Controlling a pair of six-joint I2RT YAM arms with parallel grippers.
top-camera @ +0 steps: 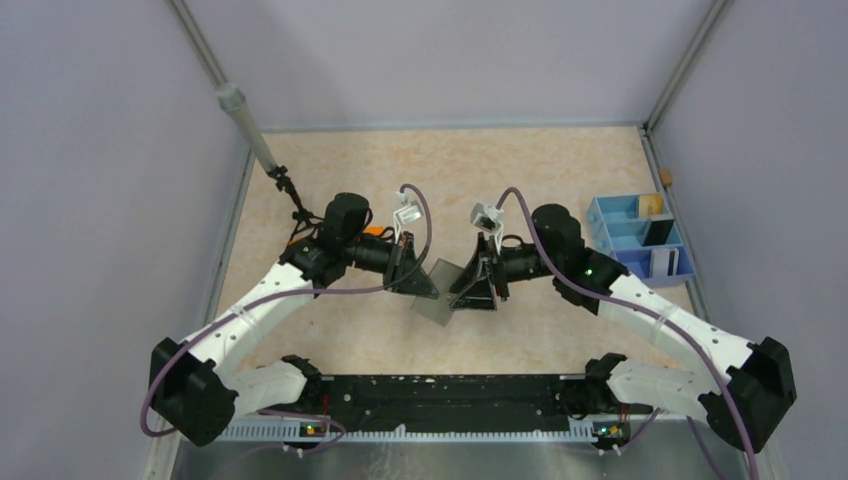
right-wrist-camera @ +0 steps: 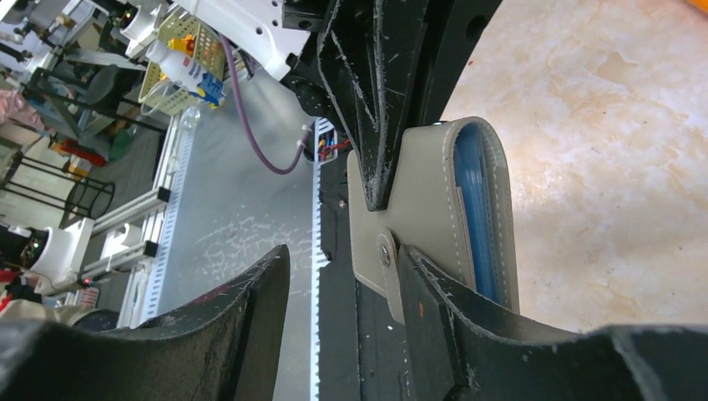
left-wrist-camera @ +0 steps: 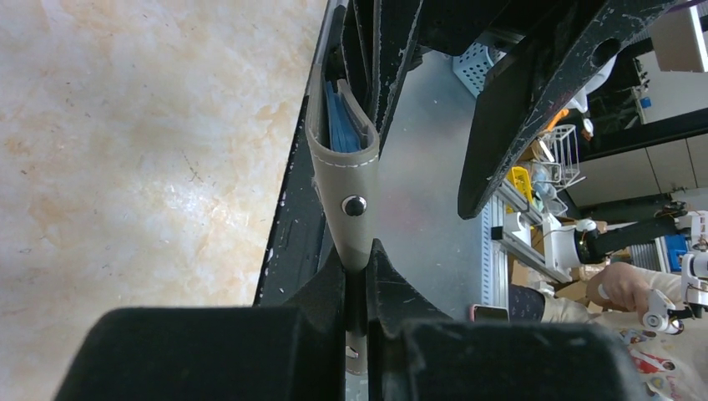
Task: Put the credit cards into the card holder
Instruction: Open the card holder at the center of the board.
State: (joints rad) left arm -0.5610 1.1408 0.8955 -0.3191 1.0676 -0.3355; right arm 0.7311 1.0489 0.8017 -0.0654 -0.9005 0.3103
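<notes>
- Left claw, nearest in its own wrist view, is pinched tight on the snap flap of the card holder. Its two fingers press on either side of the grey flap, just below the metal stud.
- Held this way, the card holder sits about mid-worktop, slightly toward the near edge, between the two claws. It is folded, with light blue lining showing inside the fold.
- Right claw has its fingers spread apart and clamps nothing. The card holder lies in the gap, close against one finger and well clear of the other; whether it touches that finger cannot be told.
- Against the right edge stands a blue compartment tray. A black credit card stands upright in one compartment. A white credit card stands in the compartment next to it, toward the near edge.
</notes>
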